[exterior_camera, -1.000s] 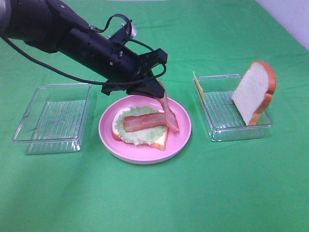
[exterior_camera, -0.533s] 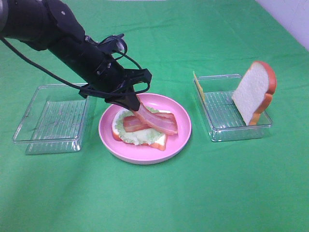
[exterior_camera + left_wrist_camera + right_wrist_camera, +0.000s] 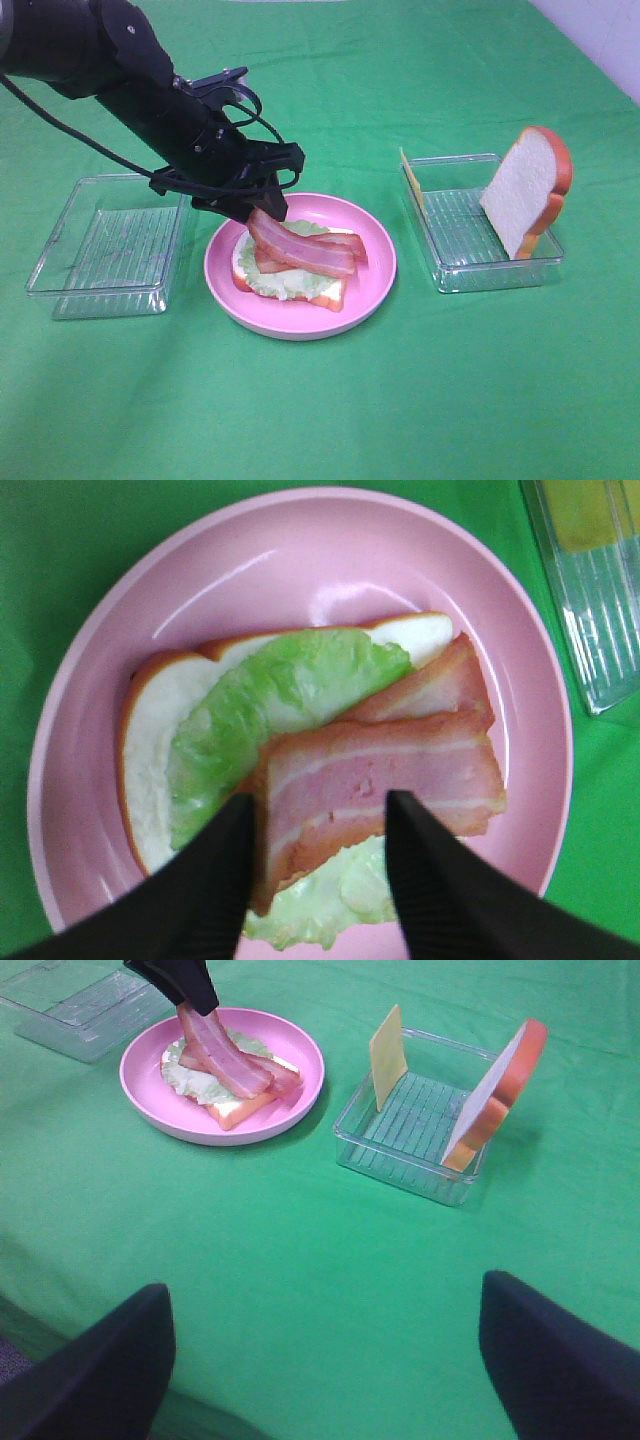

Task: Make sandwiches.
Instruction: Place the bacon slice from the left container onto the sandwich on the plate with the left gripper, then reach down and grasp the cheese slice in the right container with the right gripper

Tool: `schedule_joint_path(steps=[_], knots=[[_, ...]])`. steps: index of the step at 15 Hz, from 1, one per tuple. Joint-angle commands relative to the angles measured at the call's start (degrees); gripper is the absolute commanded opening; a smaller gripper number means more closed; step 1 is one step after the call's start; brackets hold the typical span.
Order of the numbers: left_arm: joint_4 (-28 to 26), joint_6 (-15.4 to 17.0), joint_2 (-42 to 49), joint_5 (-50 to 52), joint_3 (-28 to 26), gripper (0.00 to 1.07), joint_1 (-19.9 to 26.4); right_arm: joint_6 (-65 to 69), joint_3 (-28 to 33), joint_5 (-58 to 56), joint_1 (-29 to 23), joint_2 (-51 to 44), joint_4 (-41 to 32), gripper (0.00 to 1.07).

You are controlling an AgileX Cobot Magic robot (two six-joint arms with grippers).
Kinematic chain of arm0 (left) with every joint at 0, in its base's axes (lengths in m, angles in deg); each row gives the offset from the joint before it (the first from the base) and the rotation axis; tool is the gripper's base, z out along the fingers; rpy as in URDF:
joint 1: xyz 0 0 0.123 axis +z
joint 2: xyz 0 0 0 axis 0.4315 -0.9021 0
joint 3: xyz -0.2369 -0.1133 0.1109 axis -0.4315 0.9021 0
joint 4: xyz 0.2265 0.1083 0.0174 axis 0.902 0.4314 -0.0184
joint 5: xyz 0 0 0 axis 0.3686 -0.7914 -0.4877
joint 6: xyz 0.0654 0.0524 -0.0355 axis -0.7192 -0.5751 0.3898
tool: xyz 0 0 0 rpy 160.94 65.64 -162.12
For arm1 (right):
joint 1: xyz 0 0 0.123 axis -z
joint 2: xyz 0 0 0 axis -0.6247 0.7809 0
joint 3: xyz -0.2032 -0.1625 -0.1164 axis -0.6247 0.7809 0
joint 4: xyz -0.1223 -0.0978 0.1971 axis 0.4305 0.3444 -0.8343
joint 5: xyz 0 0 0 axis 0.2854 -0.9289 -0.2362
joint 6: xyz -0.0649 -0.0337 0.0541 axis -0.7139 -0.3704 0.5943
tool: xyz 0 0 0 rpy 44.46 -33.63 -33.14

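On the pink plate (image 3: 378, 268) lies the partly built sandwich: a bread slice (image 3: 160, 705), a lettuce leaf (image 3: 270, 690) and two bacon strips. The upper bacon strip (image 3: 300, 250) (image 3: 380, 775) slants, its raised end between the fingers of my left gripper (image 3: 256, 212) (image 3: 315, 805), whose jaws stand apart on either side of it. A second bread slice (image 3: 525, 190) leans upright in the right tray (image 3: 470, 272), with the cheese slice (image 3: 411, 180) (image 3: 387, 1055) on edge at the tray's other end. My right gripper (image 3: 322, 1290) is open over bare cloth, well short of the tray.
An empty clear tray (image 3: 110, 245) sits left of the plate, under the left arm (image 3: 120, 80). Green cloth covers the whole table. The cloth's back right corner shows a pale edge (image 3: 600, 40).
The left gripper swung leftward and lowered, laying the hanging bacon strip across the first strip on the lettuce. Its jaws have parted around the strip's end.
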Motion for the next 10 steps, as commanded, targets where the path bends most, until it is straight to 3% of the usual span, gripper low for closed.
schedule_joint_path(steps=[1, 5, 6, 10], knots=[[0.17, 0.40, 2.92, 1.03, -0.11, 0.76, 0.11, -0.57, 0.29, 0.57, 0.00, -0.86, 0.00, 0.79], [6.93, 0.46, 12.03, -2.46, -0.11, 0.79, 0.11, -0.57, 0.29, 0.57, 0.00, -0.86, 0.00, 0.79], [13.01, 2.41, 18.33, -7.16, -0.11, 0.79, 0.11, -0.57, 0.29, 0.57, 0.00, -0.86, 0.00, 0.79], [22.29, 8.37, 30.65, -19.14, -0.11, 0.79, 0.11, -0.57, 0.29, 0.57, 0.00, -0.86, 0.00, 0.79]])
